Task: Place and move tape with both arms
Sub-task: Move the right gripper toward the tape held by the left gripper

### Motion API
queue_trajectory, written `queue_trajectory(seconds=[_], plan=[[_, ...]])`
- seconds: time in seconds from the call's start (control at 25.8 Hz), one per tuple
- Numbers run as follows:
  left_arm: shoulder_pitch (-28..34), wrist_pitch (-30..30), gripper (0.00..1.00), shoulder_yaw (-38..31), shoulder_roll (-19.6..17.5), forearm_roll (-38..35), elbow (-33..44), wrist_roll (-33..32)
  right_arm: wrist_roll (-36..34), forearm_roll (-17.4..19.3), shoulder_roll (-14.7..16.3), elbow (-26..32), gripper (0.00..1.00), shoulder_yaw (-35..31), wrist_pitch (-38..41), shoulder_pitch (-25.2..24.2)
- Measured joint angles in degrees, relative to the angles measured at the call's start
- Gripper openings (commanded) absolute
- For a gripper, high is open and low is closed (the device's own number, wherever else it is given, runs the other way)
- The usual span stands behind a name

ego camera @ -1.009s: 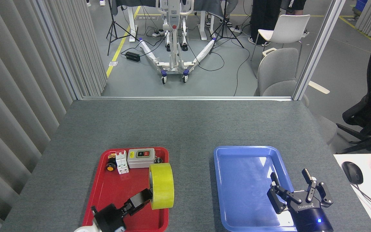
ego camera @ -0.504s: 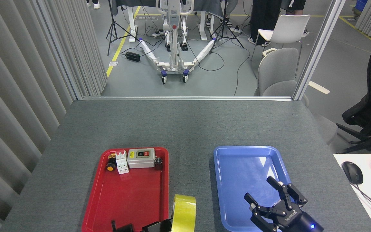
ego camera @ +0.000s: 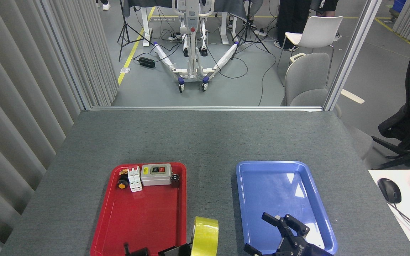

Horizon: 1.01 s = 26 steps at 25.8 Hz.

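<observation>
While the tape stays pinched upright in the left gripper jaws between trays, it has moved over from the red tray. Right gripper, jaws spread, has shifted left over the blue tray.

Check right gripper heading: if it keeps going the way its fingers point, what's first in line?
The right gripper, fingers spread, points left toward the tape held upright by the left gripper. The tape is probably first; only the blue tray rim lies between, below. Depth unclear.

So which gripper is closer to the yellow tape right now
Left. The left gripper is against the tape at its lower left, apparently holding it; the right gripper sits apart to its right, over the blue tray.
</observation>
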<state>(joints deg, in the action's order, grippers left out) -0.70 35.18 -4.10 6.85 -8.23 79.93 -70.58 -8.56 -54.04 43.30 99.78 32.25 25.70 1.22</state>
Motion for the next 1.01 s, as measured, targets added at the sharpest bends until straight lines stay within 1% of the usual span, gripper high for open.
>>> queue_trajectory(seconds=[0.16,0.31,0.39,0.47,0.58,0.7,0.78,0.93,1.01], plan=[[-0.01,0.09,0.00,-0.08,-0.03,-0.02,-0.03,-0.03,3.65,-0.15,-3.65,-0.80,0.99,2.59,-0.19,3.31],[0.02,0.12,0.00,-0.18,-0.03,-0.03,-0.10,-0.08,6.84,-0.35,-7.63,-2.49,0.98,3.60,-0.33,5.48],[0.00,0.17,0.00,-0.28,-0.02,-0.03,-0.25,-0.08,8.10,-0.44,-9.47,-3.87,0.95,3.78,-0.42,6.54],[-0.07,0.21,0.00,-0.39,-0.01,-0.03,-0.63,-0.08,9.05,-0.49,-10.81,-5.18,0.89,4.19,-0.27,7.43],[-0.22,0.27,0.00,-0.50,0.00,-0.03,-1.09,-0.09,9.45,-0.53,-11.96,-6.75,0.86,5.43,0.08,8.67],[-0.33,0.33,0.00,-0.55,0.01,-0.03,-1.57,-0.08,9.70,-0.54,-13.01,-8.23,0.78,6.30,0.25,9.65],[-0.39,0.33,0.00,-0.56,0.04,-0.03,-1.86,-0.09,9.70,-0.54,-13.68,-9.21,0.76,6.63,0.31,10.21],[-0.52,0.33,0.00,-0.61,0.07,-0.03,-2.12,-0.09,9.71,-0.54,-14.73,-10.78,0.65,7.41,0.40,11.18],[-0.59,0.33,0.00,-0.62,0.08,-0.03,-2.21,-0.09,9.79,-0.49,-15.21,-11.70,0.57,7.87,0.80,11.73]])
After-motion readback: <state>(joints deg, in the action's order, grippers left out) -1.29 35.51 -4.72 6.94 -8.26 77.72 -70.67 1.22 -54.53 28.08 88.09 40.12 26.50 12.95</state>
